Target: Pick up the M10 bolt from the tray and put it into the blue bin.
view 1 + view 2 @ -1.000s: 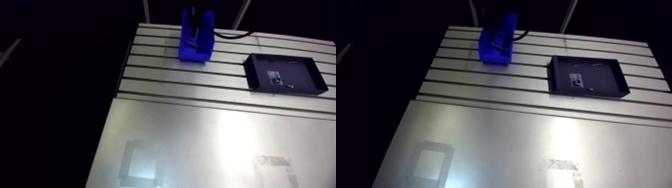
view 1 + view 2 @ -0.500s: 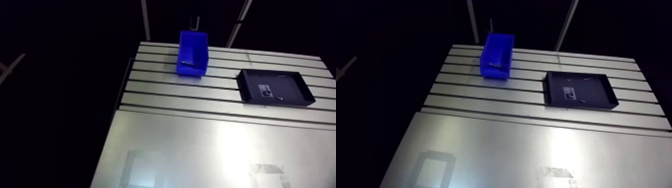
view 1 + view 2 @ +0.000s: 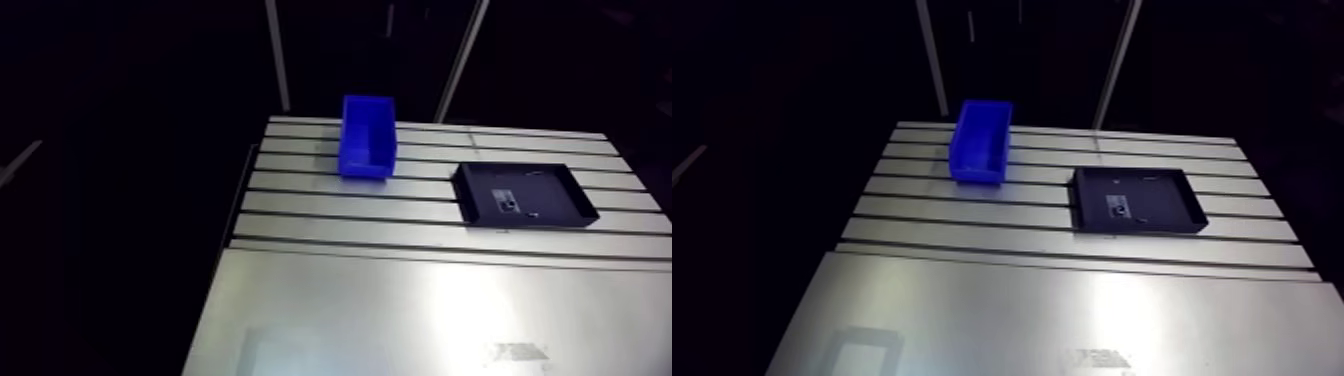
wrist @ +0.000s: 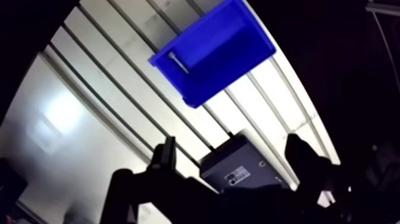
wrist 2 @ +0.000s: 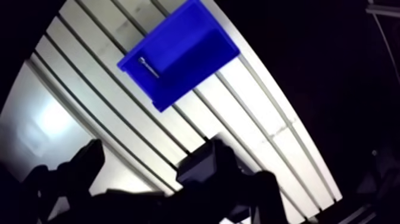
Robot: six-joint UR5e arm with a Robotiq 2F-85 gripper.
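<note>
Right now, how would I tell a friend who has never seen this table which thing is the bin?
Start at the slotted aluminium table. On its grooved part sit two containers, set apart from each other. The blue bin is the bright blue, tall-walled box with a slim silvery bolt lying inside; its neighbour, the tray, is black, flat and shallow.

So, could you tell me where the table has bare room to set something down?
The wide smooth aluminium plate bordering the slotted rows is bare. The slotted table also lies free between the blue plastic bin and the flat black tray. Both containers are occupied.
</note>
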